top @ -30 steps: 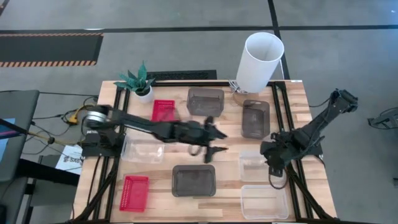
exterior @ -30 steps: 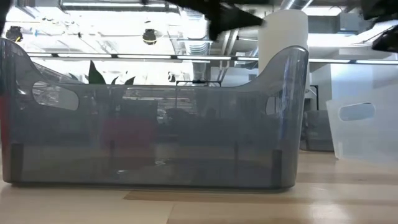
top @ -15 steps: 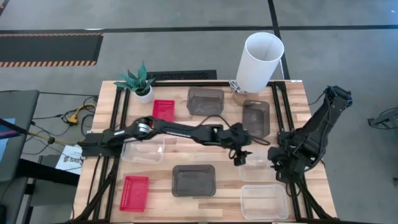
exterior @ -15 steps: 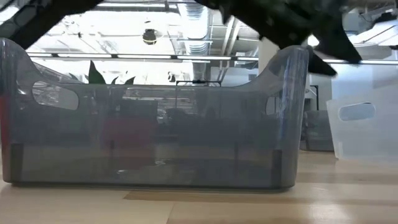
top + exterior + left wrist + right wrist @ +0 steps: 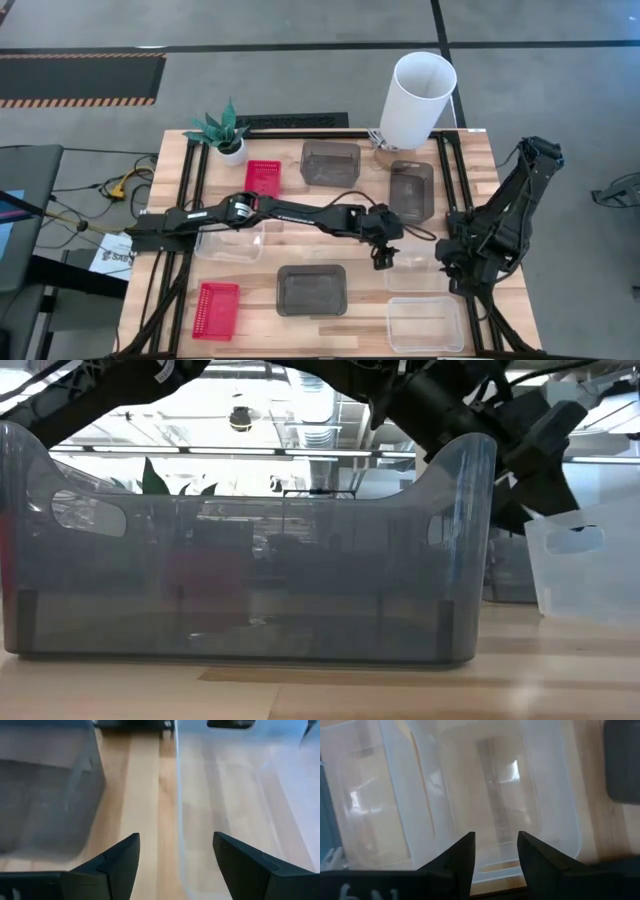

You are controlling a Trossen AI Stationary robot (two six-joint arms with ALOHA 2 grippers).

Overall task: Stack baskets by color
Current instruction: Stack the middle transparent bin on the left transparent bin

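Observation:
Red, dark grey and clear baskets lie apart on the wooden table. My left gripper [image 5: 383, 260] [image 5: 175, 852] reaches across to the middle-right clear basket [image 5: 410, 270] and stands open. Its fingers are on either side of that basket's left wall [image 5: 178, 795] and do not touch it. My right gripper [image 5: 452, 272] [image 5: 495, 852] hangs open over the same basket's right end [image 5: 495, 867], pointing steeply down. A dark grey basket [image 5: 45, 795] [image 5: 312, 290] rests just beside the left gripper.
A second clear basket [image 5: 425, 322] sits near the front right and a third [image 5: 230, 240] at the left. Red baskets [image 5: 262, 178] [image 5: 216, 310] and dark grey baskets [image 5: 330, 163] [image 5: 411, 190] stand around. A tall white cylinder [image 5: 415, 95] and a potted plant [image 5: 225, 130] stand at the far edge.
My left arm has stretched out toward the table's right edge and sunk, tipping further down, so its gripper went from over the table's middle to the clear basket's left wall. My right gripper has swung a little toward the near edge. No basket has moved.

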